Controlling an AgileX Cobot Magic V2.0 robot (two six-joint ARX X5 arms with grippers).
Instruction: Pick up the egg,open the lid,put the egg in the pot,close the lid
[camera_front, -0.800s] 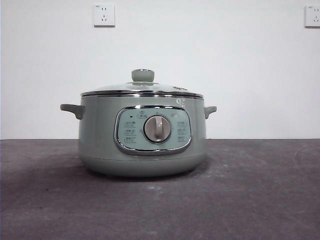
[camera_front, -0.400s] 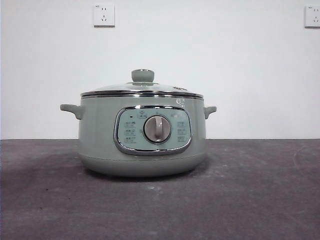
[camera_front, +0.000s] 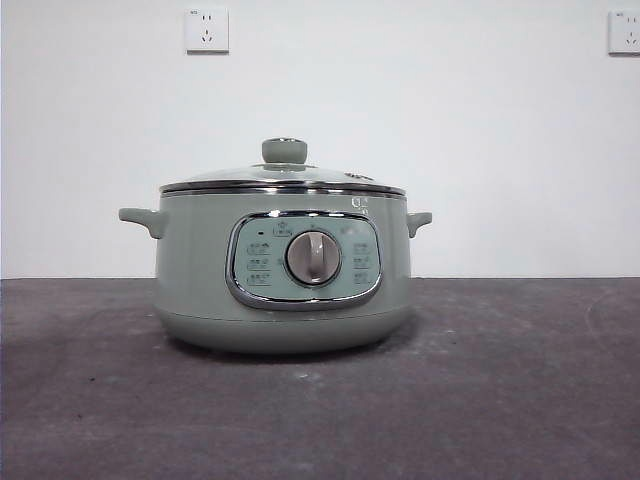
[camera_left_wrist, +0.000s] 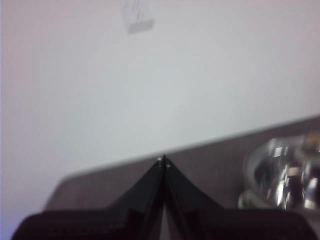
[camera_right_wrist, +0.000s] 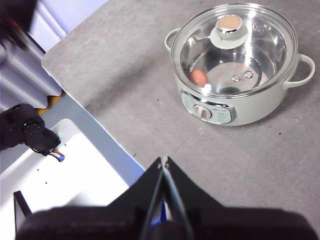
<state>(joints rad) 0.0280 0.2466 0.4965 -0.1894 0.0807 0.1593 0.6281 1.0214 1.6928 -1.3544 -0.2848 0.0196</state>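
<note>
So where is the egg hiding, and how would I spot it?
Find the big pale green pot on the grey table. Look down through its clear glass lid into the shiny bowl. The egg lies inside near the wall: the only small reddish-brown oval there.

One pot (camera_front: 283, 290) stands on the table, with one lid (camera_front: 284, 176) and one egg (camera_right_wrist: 199, 77) inside. Two wall sockets (camera_front: 206, 30) show behind. Two grippers: left (camera_left_wrist: 163, 161), right (camera_right_wrist: 163, 160).
</note>
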